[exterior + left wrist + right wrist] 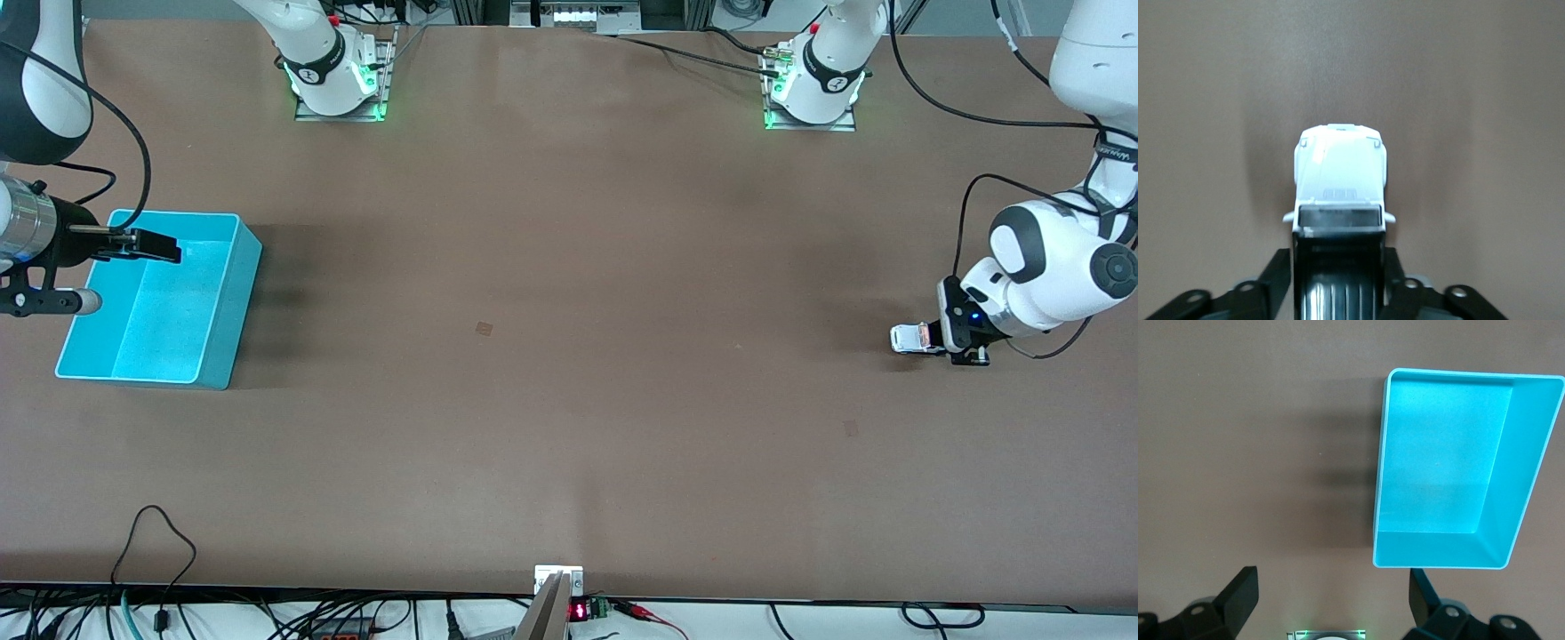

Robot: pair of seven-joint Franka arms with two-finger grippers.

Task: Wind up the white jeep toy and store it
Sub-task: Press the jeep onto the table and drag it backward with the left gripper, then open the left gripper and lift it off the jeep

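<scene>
White jeep toy [911,339], one of it only, sat low at the left arm's end of the desk [569,400], well apart from the cyan bin [242,293] and, as far as I could judge, at about the same depth from the front camera as that bin. My left gripper [938,342] was down around its black-roofed rear half. Whether that gripper was clamped on the toy or only slack around it, I could not tell.

My worries ran like this. If the spring was wound, the wheels could bite the desk and the white jeep toy could shoot away from me, not necessarily toward the bin. If I lifted it on a weak hold, it could slip out somewhere along the long bare stretch between it and the bin. A hold so far back on the body could also let the nose tip down.

My right gripper [164,249] hung with its jaws wide apart and empty over the bin's rim, at the end of the bin farther from the front camera; that arm waited. Left there, it could get in the way of a drop into the bin.

My count: one toy, one bin, one desk, two grippers.
</scene>
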